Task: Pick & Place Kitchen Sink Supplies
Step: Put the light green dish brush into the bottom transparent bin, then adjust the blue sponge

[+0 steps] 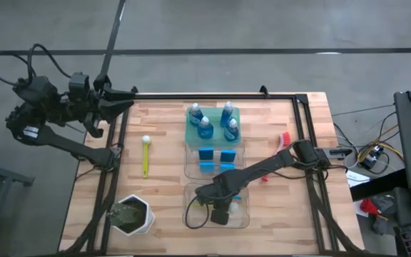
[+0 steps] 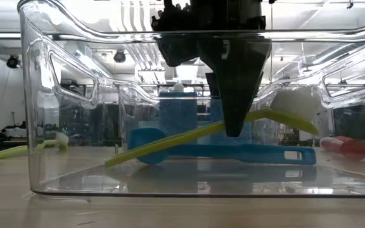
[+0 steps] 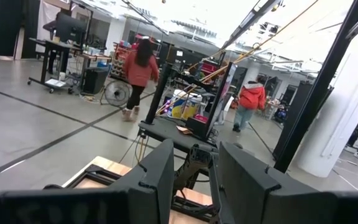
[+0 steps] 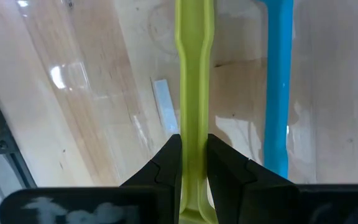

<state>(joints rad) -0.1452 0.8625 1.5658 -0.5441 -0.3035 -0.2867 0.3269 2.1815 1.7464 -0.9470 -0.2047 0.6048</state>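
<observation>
STEP: lowering yellow-green brush point(image 4: 194, 99) into near clear bin point(image 2: 37, 126), beside blue brush point(image 4: 277, 81) | right gripper point(image 4: 194, 163) pinched on handle | left gripper point(image 3: 194, 180) parked off-table, half-open, empty | NEXT: likely release, lift clear

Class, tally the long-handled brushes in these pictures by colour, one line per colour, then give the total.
Yellow-green: 2, the loose brush on the table and the gripped brush in the right hand
Blue: 1, the blue brush
Pink-red: 1, the pink-red brush
Total: 4
</observation>
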